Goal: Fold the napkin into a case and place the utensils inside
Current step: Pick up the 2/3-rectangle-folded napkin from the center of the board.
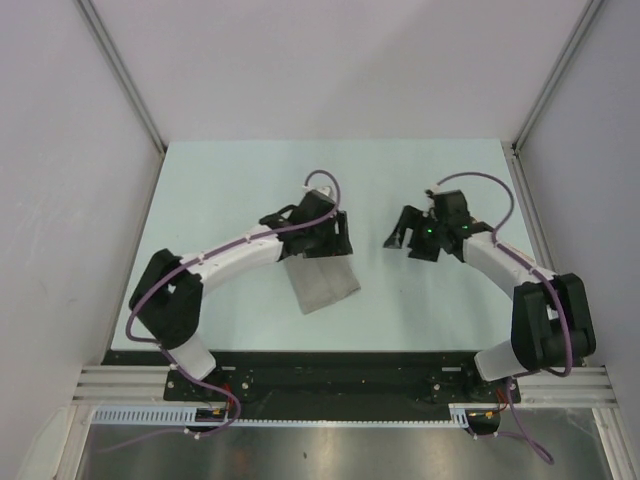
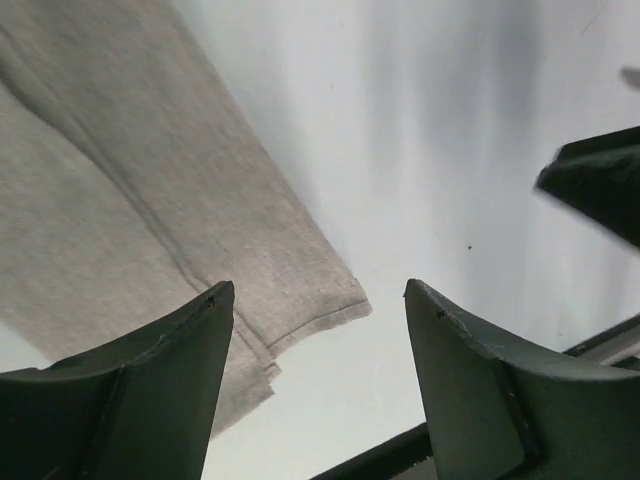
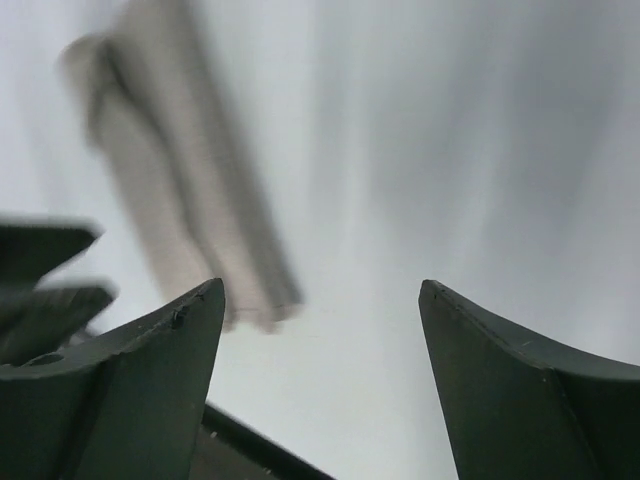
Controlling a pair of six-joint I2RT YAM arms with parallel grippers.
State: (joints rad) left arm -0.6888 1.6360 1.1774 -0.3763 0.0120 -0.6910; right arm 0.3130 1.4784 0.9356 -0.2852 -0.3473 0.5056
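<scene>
- Surface (image 1: pixel 230 190): pale and flat, it carries the work. No utensils can be found on it in any view.
- Napkin (image 1: pixel 322 285): lies flat on the surface, directly beneath the left tool (image 1: pixel 322 243) and running from it toward that arm's base. It lies well off to the side of the right tool (image 1: pixel 397 238). The left wrist view shows overlapping layers and a lengthwise crease, so it is partly folded. It is judged too broad yet to serve as the case.
- Left tool: released, jaws spread wide, nothing between them. A hemmed corner of the napkin shows beyond the gap, close to its right finger.
- Right tool: released and empty, away from the cloth. The napkin appears ahead of its left finger (image 3: pixel 130 390).
- Step in hand, as judged: a further fold to narrow the cloth.
  - Lower the left tool onto the free corner and pinch close to the hem, taking every layer of that flap.
  - Lift low and carry the flap straight across so the long edges line up.
  - Have the right tool press the opposite edge, since soft fabric is likely to slide on a smooth surface.
- Hidden or unclear:
  - The napkin's far edge is covered by the left tool in the overhead view.
  - The number of layers cannot be told.
  - The left tool's height above the cloth cannot be settled.
  - The right wrist picture is blurred, so the cloth there shows only as a long pale strip.
  - The whereabouts of the utensils are unknown.
</scene>
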